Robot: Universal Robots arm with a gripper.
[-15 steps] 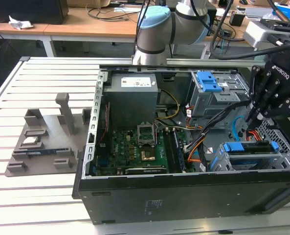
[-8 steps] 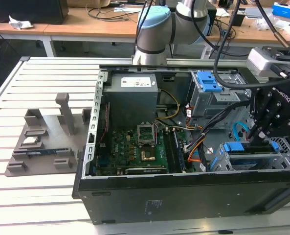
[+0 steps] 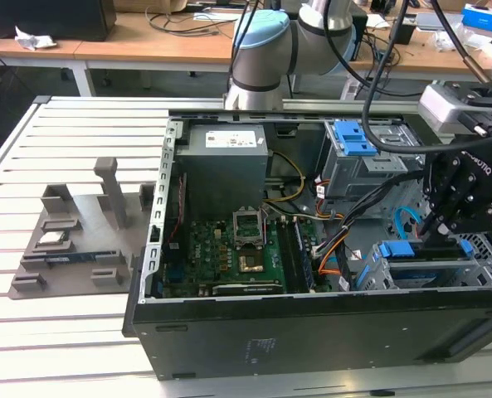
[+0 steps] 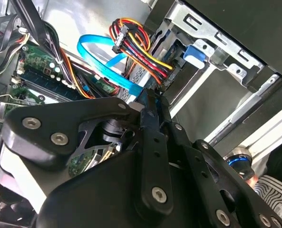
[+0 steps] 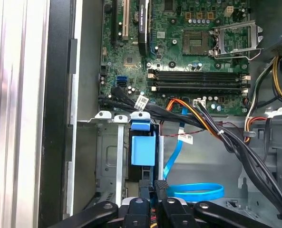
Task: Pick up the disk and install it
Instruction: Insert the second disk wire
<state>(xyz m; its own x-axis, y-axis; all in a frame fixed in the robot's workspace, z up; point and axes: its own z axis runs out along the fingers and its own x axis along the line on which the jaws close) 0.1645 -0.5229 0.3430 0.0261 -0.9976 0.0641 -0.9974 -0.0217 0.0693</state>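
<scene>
Black multi-link gripper (image 5: pixel 152 190) low over grey metal drive cage (image 3: pixel 478 272), fingers together, nothing visibly clamped. Silver blue-framed disk (image 3: pixel 424 253) seated in cage directly beneath fingertips, long axis along case's front edge, beside green motherboard (image 3: pixel 229 253).

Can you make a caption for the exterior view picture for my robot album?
Robot gripper reaches down into the open computer case, right at the blue-framed disk in its metal cage.
</scene>
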